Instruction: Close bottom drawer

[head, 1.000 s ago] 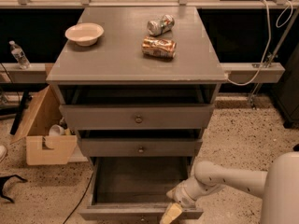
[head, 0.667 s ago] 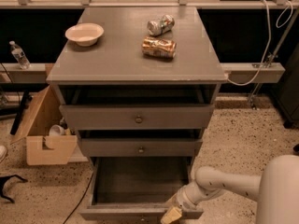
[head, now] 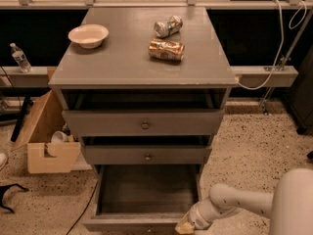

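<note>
The bottom drawer (head: 146,192) of the grey cabinet is pulled far out, its deep dark box empty and its front (head: 132,224) at the frame's lower edge. My gripper (head: 185,226) is at the right end of that front, low in the view, on a white arm that comes in from the lower right. The middle drawer (head: 146,155) and the top drawer (head: 144,123) with the brass knob stand slightly out.
On the cabinet top sit a white bowl (head: 88,35) and two crushed cans (head: 167,49) (head: 168,26). An open cardboard box (head: 45,133) stands on the floor to the left. A water bottle (head: 19,58) stands on the left ledge. Cables hang at right (head: 281,43).
The view of the cabinet has not changed. My arm has drawn lower and nearer the drawer front's right end. The drawer is still out.
</note>
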Available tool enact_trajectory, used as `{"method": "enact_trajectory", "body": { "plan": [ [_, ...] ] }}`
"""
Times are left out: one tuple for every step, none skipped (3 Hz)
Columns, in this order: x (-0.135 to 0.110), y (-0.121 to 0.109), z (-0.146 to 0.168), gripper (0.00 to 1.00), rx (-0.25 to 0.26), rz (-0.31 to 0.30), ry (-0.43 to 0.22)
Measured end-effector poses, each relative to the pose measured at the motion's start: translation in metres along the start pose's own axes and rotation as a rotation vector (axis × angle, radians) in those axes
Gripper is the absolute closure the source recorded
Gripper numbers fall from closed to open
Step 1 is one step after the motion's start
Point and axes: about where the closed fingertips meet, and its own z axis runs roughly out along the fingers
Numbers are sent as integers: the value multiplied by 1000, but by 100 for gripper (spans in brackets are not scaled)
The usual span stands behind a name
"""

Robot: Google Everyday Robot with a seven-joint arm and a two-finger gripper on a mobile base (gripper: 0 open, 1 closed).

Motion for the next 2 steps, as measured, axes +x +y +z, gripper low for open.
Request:
{"method": "enact_trajectory", "body": {
  "plan": [
    [1, -1, 1, 100, 6, 3, 0],
    [1, -1, 1, 100, 6, 3, 0]
  ]
}}
